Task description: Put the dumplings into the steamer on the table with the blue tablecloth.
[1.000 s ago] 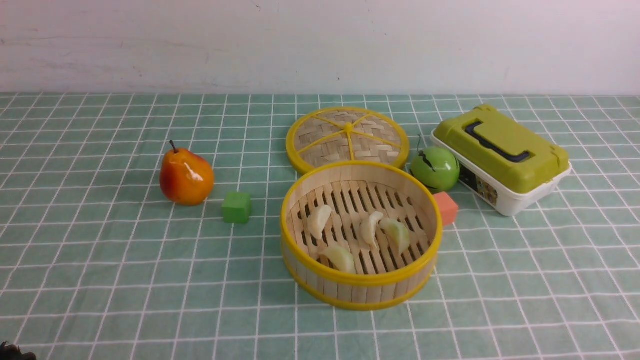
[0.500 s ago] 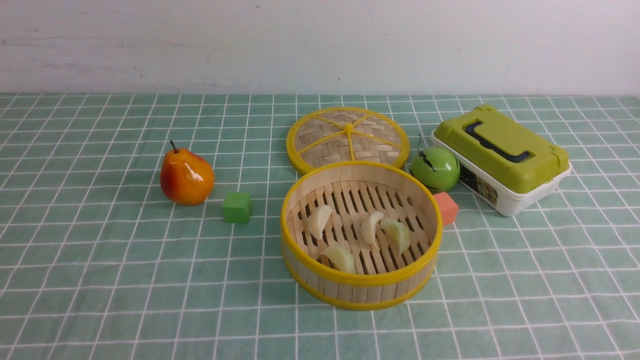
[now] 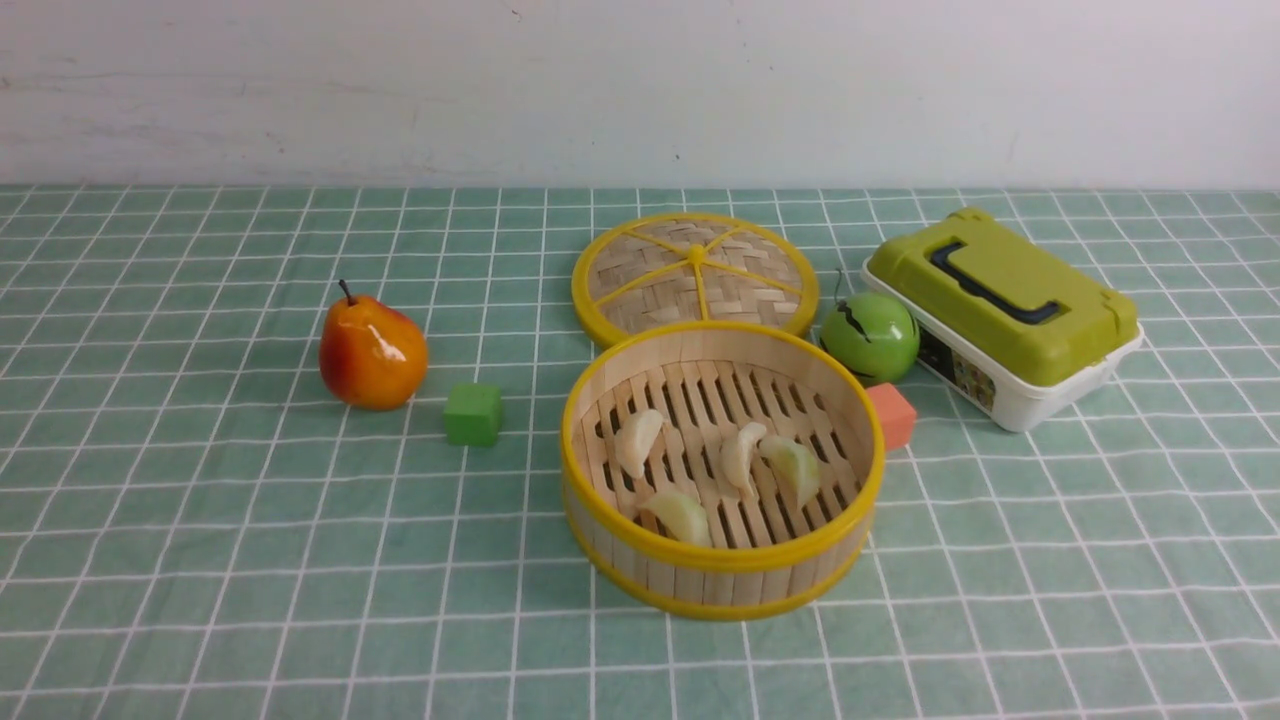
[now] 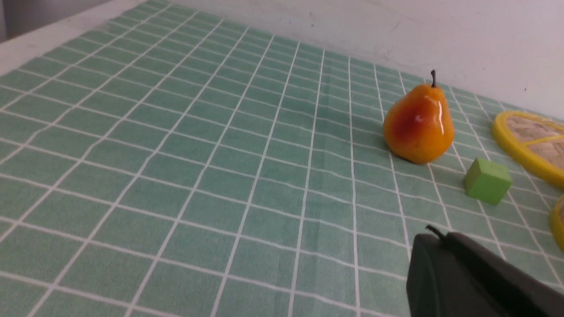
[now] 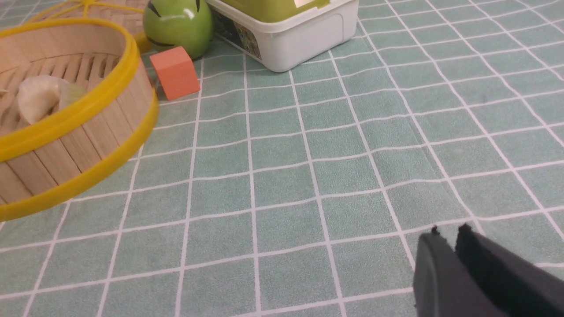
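The steamer (image 3: 722, 560), a round bamboo basket with yellow rims, stands mid-table on the blue tablecloth (image 3: 200, 560). Several pale dumplings lie on its slatted floor, among them one at the left (image 3: 640, 440) and one in front (image 3: 680, 515). Neither gripper shows in the front view. In the left wrist view my left gripper (image 4: 436, 233) is shut and empty above bare cloth, well short of the steamer's rim (image 4: 558, 220). My right gripper (image 5: 448, 231) hovers over cloth to the steamer's (image 5: 88, 105) right, its jaws a slit apart, holding nothing. A dumpling (image 5: 37, 99) shows inside.
The woven lid (image 3: 695, 275) lies behind the steamer. A green apple (image 3: 868, 338), an orange cube (image 3: 890, 415) and a white box with a green lid (image 3: 1000, 315) sit to its right. A pear (image 3: 372, 350) and a green cube (image 3: 473, 414) sit to its left.
A dark bit of the left arm at the front view's bottom-left corner has slipped out of frame. Nothing on the table has moved.
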